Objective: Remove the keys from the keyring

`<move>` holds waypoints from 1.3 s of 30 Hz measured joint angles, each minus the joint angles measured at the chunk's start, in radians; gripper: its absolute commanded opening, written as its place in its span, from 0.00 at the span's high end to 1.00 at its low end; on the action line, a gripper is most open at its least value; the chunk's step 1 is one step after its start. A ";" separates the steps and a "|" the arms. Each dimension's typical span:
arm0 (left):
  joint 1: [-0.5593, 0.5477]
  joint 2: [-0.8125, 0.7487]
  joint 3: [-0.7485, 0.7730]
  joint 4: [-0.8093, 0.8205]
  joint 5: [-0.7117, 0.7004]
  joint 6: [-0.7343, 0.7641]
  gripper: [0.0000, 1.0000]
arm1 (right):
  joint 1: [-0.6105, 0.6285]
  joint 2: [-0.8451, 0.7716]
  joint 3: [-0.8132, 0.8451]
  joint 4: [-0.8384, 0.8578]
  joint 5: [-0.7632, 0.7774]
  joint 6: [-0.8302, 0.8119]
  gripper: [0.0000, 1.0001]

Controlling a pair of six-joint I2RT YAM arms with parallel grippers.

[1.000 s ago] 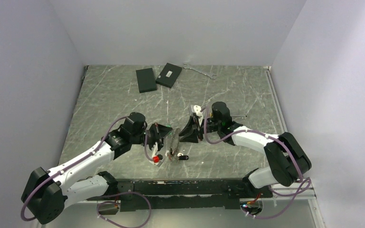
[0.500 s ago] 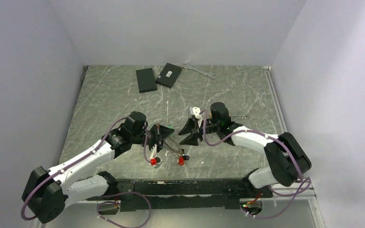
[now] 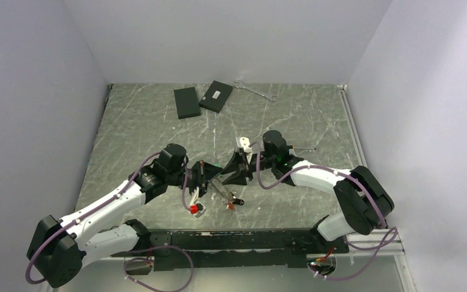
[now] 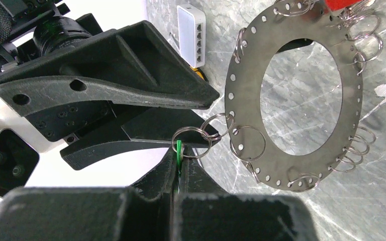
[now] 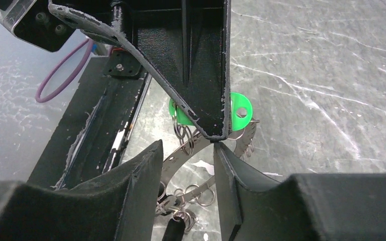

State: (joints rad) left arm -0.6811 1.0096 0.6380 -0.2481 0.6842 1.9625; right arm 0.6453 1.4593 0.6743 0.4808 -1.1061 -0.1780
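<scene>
The keyring (image 4: 242,95) hangs over the table (image 3: 316,121) between the two grippers, its flat perforated face turned to the left wrist camera. Small wire rings (image 4: 246,143) hang from holes around its rim.

The left gripper (image 4: 173,165) has its jaws closed on the green key (image 4: 179,150). The key shows as a thin green sliver pinched at the fingertips, just beside the keyring's rim. Wire rings link the key's head to the keyring.

The right gripper (image 5: 187,145) has its jaws parted, with no visible grip on anything. In the right wrist view, the keyring's rim and a cluster of wire rings lie in the gap between the jaws. One left finger (image 5: 201,75) points down into that gap, with the green head behind it. Whether the right fingers touch the keyring cannot be told.

A red-headed key (image 3: 193,208) hangs at the keyring's near side, toward the arm bases. Two black boxes (image 3: 186,102) lie well apart from the keyring, on its far side.
</scene>
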 measured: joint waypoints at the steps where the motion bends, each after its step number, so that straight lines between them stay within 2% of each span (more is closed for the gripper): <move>1: 0.000 0.000 0.000 -0.001 0.000 0.001 1.00 | 0.001 0.003 0.000 0.005 0.000 0.006 0.67; 7: 0.000 0.000 -0.002 0.000 0.000 0.000 1.00 | 0.005 0.013 0.000 0.026 0.001 0.023 1.00; 17: 0.000 -0.037 -0.024 0.002 -0.039 -0.058 1.00 | 0.004 0.012 0.000 0.029 0.021 0.033 1.00; 30: -0.001 -0.087 -0.162 0.034 -0.073 -0.097 1.00 | -0.031 0.012 -0.036 0.115 0.058 0.134 1.00; 39: -0.003 -0.087 -0.166 0.042 -0.092 -0.132 1.00 | -0.037 0.011 -0.036 0.124 0.060 0.139 1.00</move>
State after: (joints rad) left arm -0.6842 0.9222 0.4721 -0.2066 0.5919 1.8305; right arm 0.6086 1.4708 0.6380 0.6044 -1.0458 -0.0387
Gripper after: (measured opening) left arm 0.021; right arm 0.010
